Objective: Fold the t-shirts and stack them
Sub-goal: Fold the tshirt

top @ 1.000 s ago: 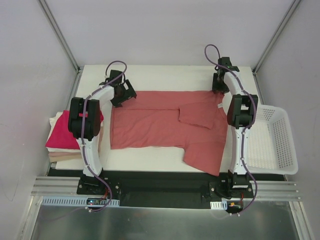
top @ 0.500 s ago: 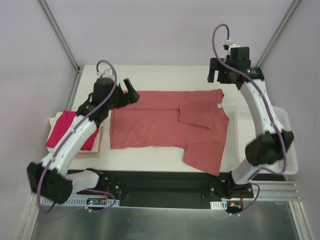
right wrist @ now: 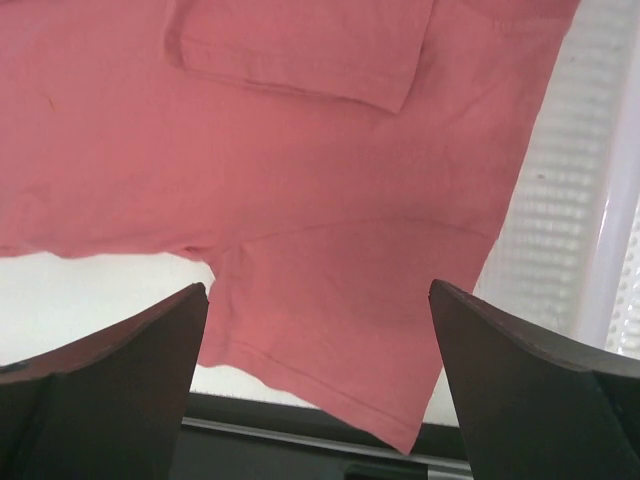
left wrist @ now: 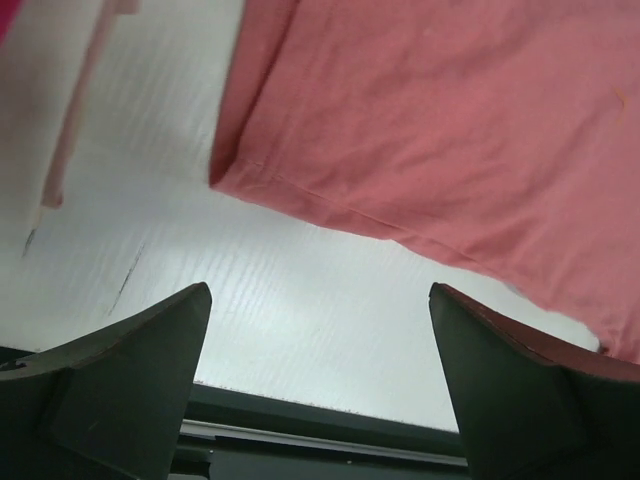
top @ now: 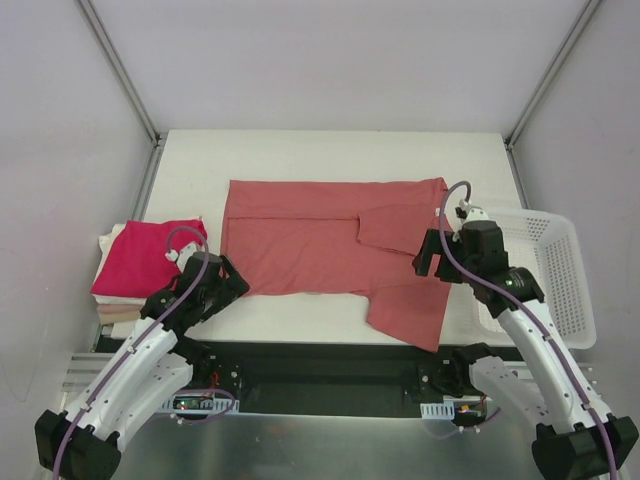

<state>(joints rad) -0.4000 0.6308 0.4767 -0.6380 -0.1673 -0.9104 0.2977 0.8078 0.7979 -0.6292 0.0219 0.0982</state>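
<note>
Top external view showed both arms bent low over the near edge of the table [top: 330, 155], their elbows dropped toward the bottom corners, where the frame cut them off. The left end effector [top: 222, 283] hung above the bare table between the stack at the left and the near left corner of the salmon t-shirt [top: 300, 250]. Its fingers [left wrist: 150, 350] stood apart with nothing between them, and the left wrist view showed that hem corner just ahead of them. The right end effector [top: 428, 260] hovered over the shirt's right side, close to the white mesh basket [top: 565, 300], its fingers [right wrist: 520, 360] likewise spread and empty. The shirt lay flat across the middle of the table, far sleeve folded in onto the body and near sleeve spread toward the table's front edge. At the left edge, a magenta folded tee [top: 135, 260] sat on top of cream folded tees [top: 112, 305]; it covered most of them, so their number could not be told. The right arm hid part of the basket's near wall and the shirt's edge beside it.
</note>
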